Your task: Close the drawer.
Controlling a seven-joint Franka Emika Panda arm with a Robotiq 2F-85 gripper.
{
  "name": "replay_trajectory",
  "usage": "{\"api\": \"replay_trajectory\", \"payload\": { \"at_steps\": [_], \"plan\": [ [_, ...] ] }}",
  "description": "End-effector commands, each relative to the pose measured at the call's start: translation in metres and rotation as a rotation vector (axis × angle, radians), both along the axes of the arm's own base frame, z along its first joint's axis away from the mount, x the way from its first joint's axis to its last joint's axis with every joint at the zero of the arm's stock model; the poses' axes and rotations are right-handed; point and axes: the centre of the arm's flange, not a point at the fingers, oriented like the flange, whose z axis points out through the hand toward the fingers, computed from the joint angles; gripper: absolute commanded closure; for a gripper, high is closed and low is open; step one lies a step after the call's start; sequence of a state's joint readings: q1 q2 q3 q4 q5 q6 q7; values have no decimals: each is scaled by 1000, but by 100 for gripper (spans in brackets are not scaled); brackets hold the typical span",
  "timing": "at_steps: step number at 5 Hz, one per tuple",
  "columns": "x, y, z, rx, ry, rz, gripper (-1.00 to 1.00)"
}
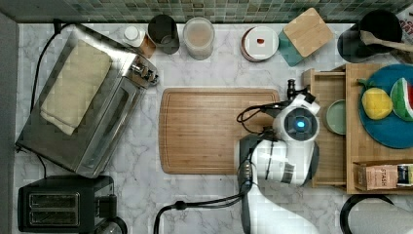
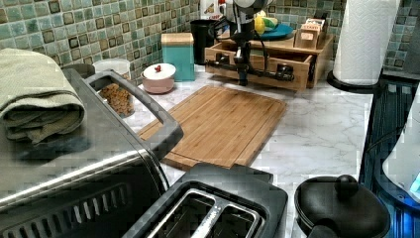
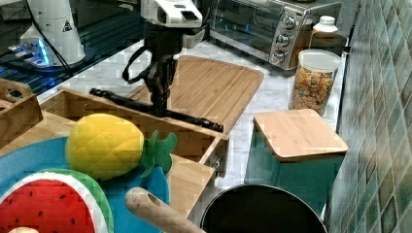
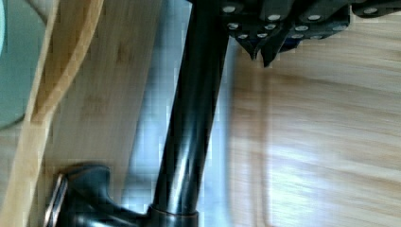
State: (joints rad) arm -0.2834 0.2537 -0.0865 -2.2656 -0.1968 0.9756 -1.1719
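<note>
The light-wood drawer (image 1: 327,92) stands pulled out from its shelf unit toward the cutting board, at the top view's right. A green bowl (image 1: 336,117) lies inside it. A long black bar handle (image 3: 160,109) (image 4: 189,118) (image 2: 257,71) runs across the drawer front. My gripper (image 4: 260,51) hangs straight down at the handle, on the cutting-board side of the bar, with its fingers pressed together and nothing between them. The right view shows the gripper (image 3: 159,99) against the middle of the bar. The left view shows the gripper (image 2: 242,77) just in front of it.
A grooved wooden cutting board (image 1: 214,130) lies beside the drawer. On the shelf top sit a blue plate (image 1: 384,131) with toy fruit and a tea box (image 1: 384,176). A toaster oven (image 1: 87,107), a toaster (image 1: 63,202), jars and a teal box (image 1: 304,34) line the counter's edges.
</note>
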Motion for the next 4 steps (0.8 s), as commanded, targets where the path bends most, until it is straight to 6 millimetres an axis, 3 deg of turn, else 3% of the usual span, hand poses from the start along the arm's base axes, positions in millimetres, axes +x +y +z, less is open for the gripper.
{"api": "replay_trajectory", "payload": {
  "at_steps": [1,2,4],
  "plan": [
    [-1,-212,63,-71,-134,-208,100],
    [4,-223,71,-106,-109,-273,100],
    [-5,-223,80,-151,-138,-295,100]
  ]
}}
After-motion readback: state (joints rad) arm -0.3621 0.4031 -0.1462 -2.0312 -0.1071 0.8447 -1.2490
